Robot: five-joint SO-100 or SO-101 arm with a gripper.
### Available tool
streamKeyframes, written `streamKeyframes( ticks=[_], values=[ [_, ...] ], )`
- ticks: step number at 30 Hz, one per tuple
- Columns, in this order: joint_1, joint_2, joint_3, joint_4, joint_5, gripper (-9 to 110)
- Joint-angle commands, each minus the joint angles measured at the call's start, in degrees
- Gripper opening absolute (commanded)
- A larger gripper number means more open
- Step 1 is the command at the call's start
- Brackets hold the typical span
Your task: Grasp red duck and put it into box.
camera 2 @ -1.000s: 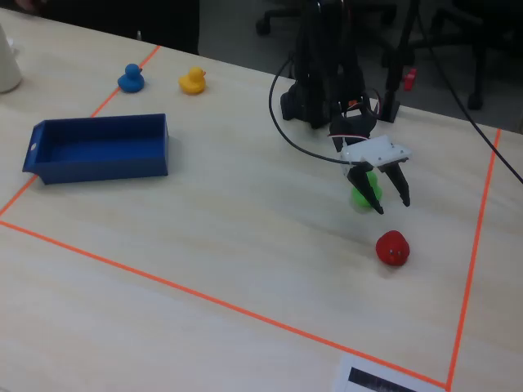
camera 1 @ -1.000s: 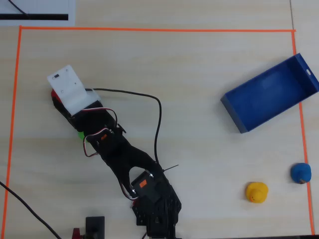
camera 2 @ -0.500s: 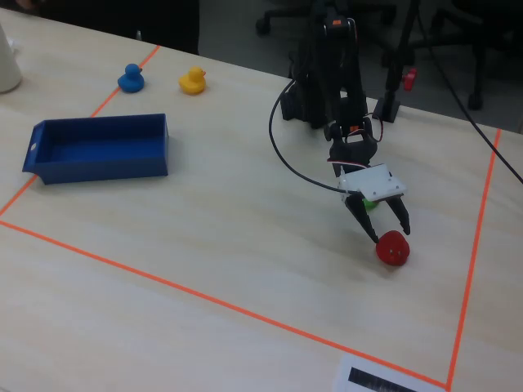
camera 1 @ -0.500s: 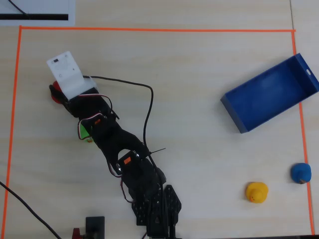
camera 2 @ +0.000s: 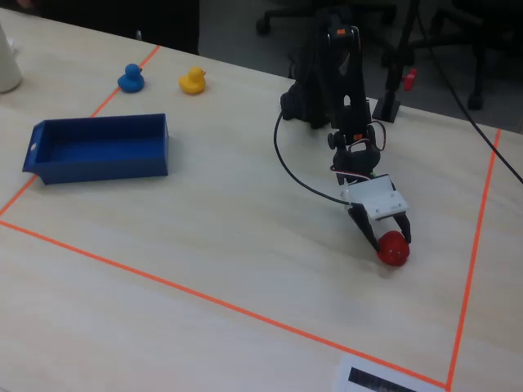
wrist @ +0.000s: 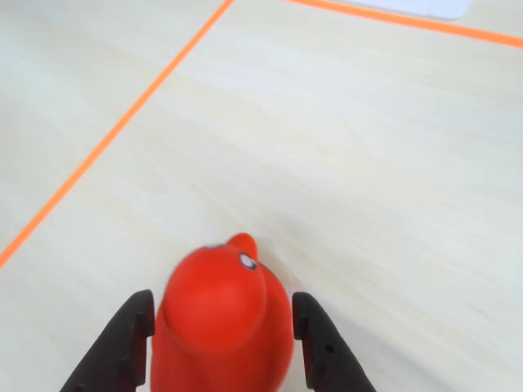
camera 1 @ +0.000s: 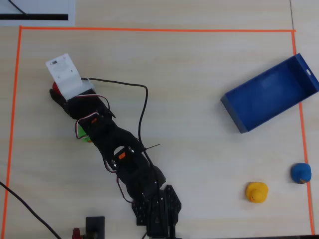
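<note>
The red duck point(wrist: 221, 327) sits on the table between my two black fingers in the wrist view, its head pointing away from the camera. My gripper point(wrist: 222, 304) has both jaws against the duck's sides, closed on it. In the overhead view the duck point(camera 1: 54, 88) peeks out at the far left under the white wrist mount, with my gripper point(camera 1: 56, 93) on it. The fixed view shows the duck point(camera 2: 394, 250) resting on the table in my gripper point(camera 2: 389, 242). The dark blue box point(camera 1: 232, 115) stands open and empty at the right; it also shows in the fixed view point(camera 2: 106, 163).
A green duck point(camera 1: 79, 131) lies partly under my arm. A yellow duck point(camera 1: 256, 192) and a blue duck point(camera 1: 301, 173) sit at the lower right, below the box. Orange tape point(camera 1: 15, 99) frames the work area. A black cable point(camera 1: 144, 104) loops beside the arm.
</note>
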Motion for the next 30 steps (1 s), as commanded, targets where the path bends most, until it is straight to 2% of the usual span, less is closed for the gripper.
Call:
streamKeyframes(
  ticks=[1, 8, 11, 12, 22, 25, 30],
  values=[
    [-0.6, -0.4, -4.1, 0.4, 0.5, 22],
    [0.5, -3.3, -7.6, 1.8, 0.4, 19],
    [1.5, -3.7, -8.2, 2.4, 0.8, 1],
    [1.8, -3.7, -8.2, 2.4, 1.1, 0],
    [3.3, -0.8, -8.3, 6.7, -0.2, 0],
    [4.9, 4.0, -10.6, 12.6, 1.4, 0],
    [14.8, 14.5, -22.9, 35.8, 8.3, 0]
  ],
)
